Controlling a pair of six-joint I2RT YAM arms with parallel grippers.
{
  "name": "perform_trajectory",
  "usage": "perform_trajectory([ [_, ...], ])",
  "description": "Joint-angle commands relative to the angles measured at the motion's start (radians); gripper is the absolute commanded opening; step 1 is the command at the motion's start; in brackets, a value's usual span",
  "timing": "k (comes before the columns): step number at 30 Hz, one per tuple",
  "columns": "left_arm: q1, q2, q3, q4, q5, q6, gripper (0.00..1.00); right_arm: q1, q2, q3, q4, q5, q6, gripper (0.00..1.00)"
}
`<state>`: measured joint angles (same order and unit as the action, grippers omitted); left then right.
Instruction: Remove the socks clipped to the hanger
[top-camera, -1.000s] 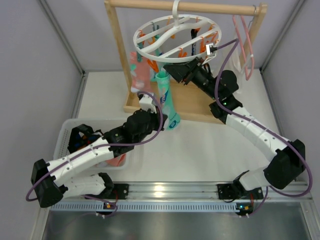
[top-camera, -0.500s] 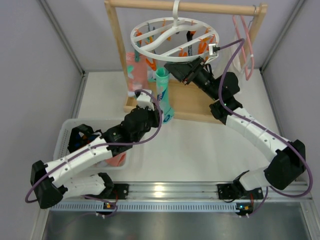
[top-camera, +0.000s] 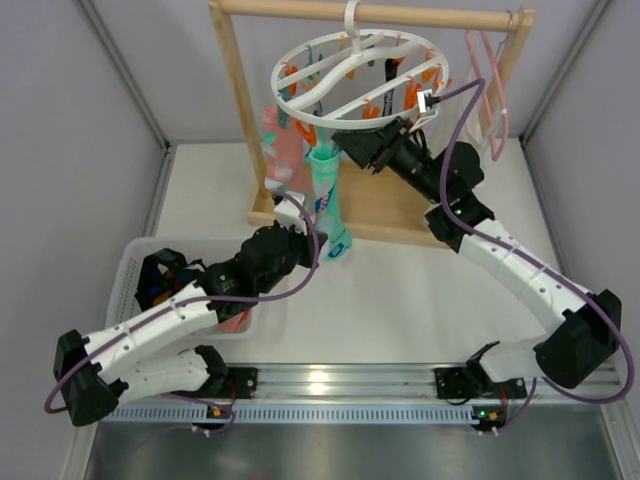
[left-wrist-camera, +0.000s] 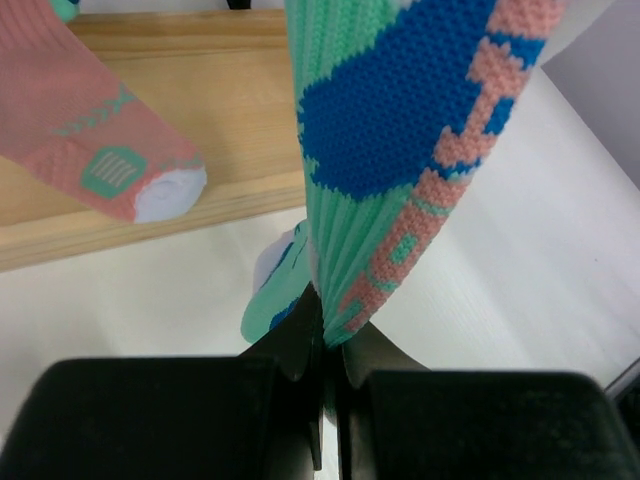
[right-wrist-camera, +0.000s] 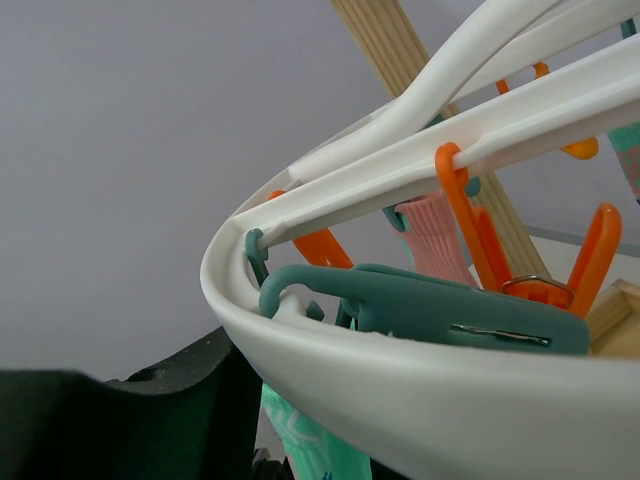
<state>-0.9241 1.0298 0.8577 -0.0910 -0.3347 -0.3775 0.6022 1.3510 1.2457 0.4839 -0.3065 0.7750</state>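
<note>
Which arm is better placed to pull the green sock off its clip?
Left. The left gripper is shut on the lower end of the green sock, ready to pull down; the right gripper sits up by the hanger.

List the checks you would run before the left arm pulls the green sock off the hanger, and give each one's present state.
1. Grip: left gripper shut on the green sock: ok, it pinches the lower part.
2. Green sock hangs stretched below the hanger ring: ok.
3. Teal clip biting the sock's top: cannot tell, the ring hides its jaws.
4. Right gripper steadying the ring: cannot tell; it sits at the rim, closure hidden.
5. Pink sock apart from the green one: ok.
</note>
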Motion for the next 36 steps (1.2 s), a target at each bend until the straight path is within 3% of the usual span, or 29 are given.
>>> perform_trajectory([
  [1, 0.001, -0.008, -0.052, 0.051, 0.114, 0.02, 0.0, 0.019, -0.046, 0.035, -0.008, 0.044, -0.031, 0.0],
  [10, -0.005, -0.014, -0.095, 0.08, 0.226, 0.015, 0.0, 0.019, -0.039, 0.054, -0.05, 0.05, -0.055, 0.0],
  [14, -0.005, -0.02, -0.092, 0.08, 0.201, 0.002, 0.0, 0.019, -0.062, 0.018, -0.05, 0.038, -0.082, 0.0],
  [15, -0.004, -0.022, -0.085, 0.082, 0.198, -0.001, 0.0, 0.018, -0.065, 0.018, -0.062, -0.006, -0.097, 0.21],
  [18, -0.005, -0.013, -0.06, 0.08, 0.194, -0.008, 0.0, 0.019, -0.101, -0.029, -0.076, -0.063, -0.123, 0.56],
  [20, -0.005, 0.004, -0.031, 0.08, 0.178, -0.011, 0.0, 0.018, -0.137, -0.071, -0.108, -0.063, -0.143, 0.65],
  [24, -0.005, 0.044, 0.023, 0.08, 0.16, -0.018, 0.0, 0.018, -0.2, -0.121, -0.194, -0.063, -0.219, 0.99],
  [31, -0.047, 0.151, 0.124, 0.08, 0.06, 0.0, 0.0, 0.019, -0.364, -0.201, -0.51, 0.023, -0.347, 0.99],
  [36, -0.14, 0.245, 0.228, 0.111, -0.035, 0.055, 0.0, 0.021, -0.428, -0.238, -0.634, 0.027, -0.434, 0.96],
])
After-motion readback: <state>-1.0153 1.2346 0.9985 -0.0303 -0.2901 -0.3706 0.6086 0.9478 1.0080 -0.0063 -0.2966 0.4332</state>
